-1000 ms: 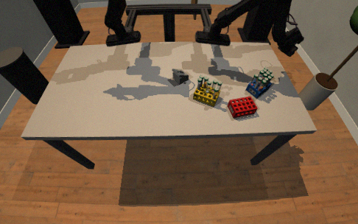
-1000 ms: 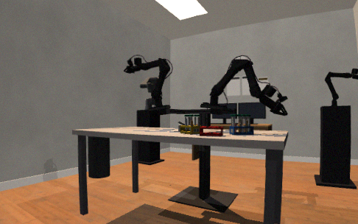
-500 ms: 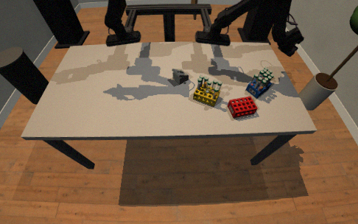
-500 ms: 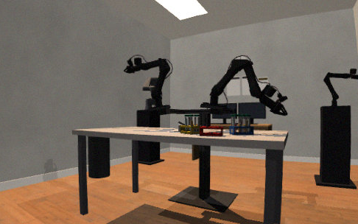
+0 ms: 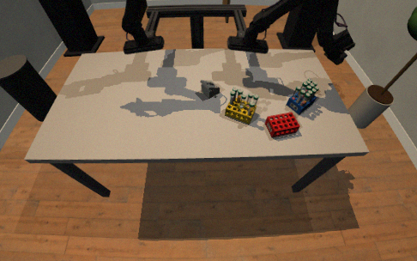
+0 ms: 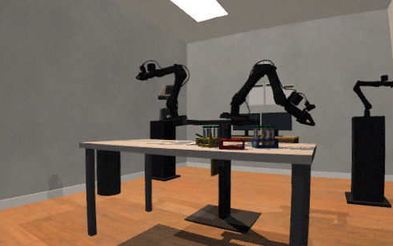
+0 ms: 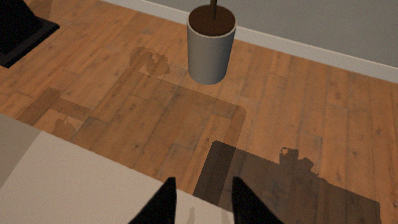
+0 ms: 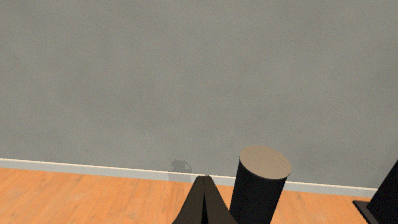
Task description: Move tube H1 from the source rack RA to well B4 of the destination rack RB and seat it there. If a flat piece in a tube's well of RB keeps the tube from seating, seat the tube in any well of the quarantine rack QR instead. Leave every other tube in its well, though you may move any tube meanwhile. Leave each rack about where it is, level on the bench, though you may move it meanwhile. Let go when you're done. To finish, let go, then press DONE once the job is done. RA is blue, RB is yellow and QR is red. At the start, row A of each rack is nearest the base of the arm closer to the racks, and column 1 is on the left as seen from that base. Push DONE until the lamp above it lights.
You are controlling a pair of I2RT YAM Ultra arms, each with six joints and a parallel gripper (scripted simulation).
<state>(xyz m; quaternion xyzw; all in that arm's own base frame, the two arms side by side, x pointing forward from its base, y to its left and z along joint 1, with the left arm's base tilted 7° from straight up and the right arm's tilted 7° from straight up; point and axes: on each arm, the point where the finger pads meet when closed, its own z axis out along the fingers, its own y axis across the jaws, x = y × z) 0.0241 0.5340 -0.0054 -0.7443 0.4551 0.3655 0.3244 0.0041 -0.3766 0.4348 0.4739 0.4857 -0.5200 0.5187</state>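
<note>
Two grippers idle: the left (image 5: 341, 59) (image 6: 312, 123) (image 7: 205, 180) spread slightly and empty, the right (image 6: 137, 77) (image 8: 204, 178) pressed together. Tube H1 presumably awaits picking (I can't single it out) in the blue rack (image 5: 296, 106) (image 6: 266, 146), two o'clock from the yellow (image 5: 239, 115) (image 6: 206, 145); next, left must swing over it.

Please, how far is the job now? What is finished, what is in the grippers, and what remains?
Done: nothing that I can confirm; tubes stand in the blue rack and yellow rack, but labels are unreadable. The red rack shows no tubes. In hand: nothing; the left gripper is partly open, the right shut. Left: apparently H1's transfer, then DONE; its lamp is unreadable.
</note>
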